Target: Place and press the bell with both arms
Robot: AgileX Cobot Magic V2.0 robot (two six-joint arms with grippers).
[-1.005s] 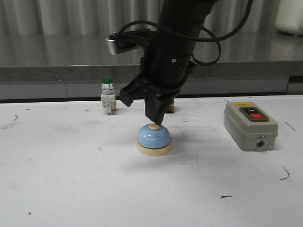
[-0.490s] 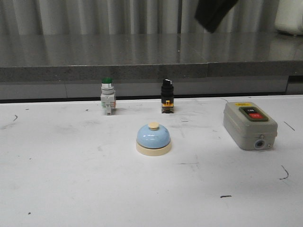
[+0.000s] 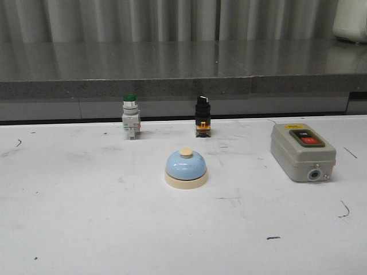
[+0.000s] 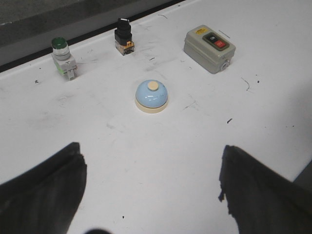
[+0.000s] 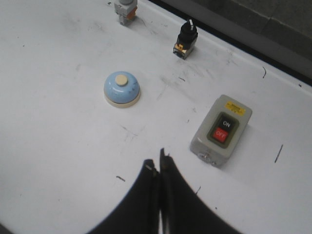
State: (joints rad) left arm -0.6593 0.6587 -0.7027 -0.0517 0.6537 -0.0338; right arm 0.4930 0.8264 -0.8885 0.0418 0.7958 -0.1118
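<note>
The light-blue bell [image 3: 186, 168] with its cream base and cream button stands upright in the middle of the white table, untouched. It also shows in the left wrist view as the bell [image 4: 152, 96] and in the right wrist view as the bell [image 5: 122, 89]. Neither arm appears in the front view. My left gripper [image 4: 151, 178] hangs high over the table's near side, open, with only bare table between its fingers. My right gripper [image 5: 158, 165] is shut with its fingers pressed together and holds nothing; it is raised well away from the bell.
A green-capped push-button switch [image 3: 131, 116] and a black selector switch [image 3: 202, 116] stand along the table's back edge. A grey box with ON and OFF buttons [image 3: 302, 152] lies right of the bell. A dark ledge [image 3: 183, 86] runs behind the table.
A few seconds ago an arm had its shut gripper on the bell's button. It lifted up and left the front view; the bell stayed where it was.
</note>
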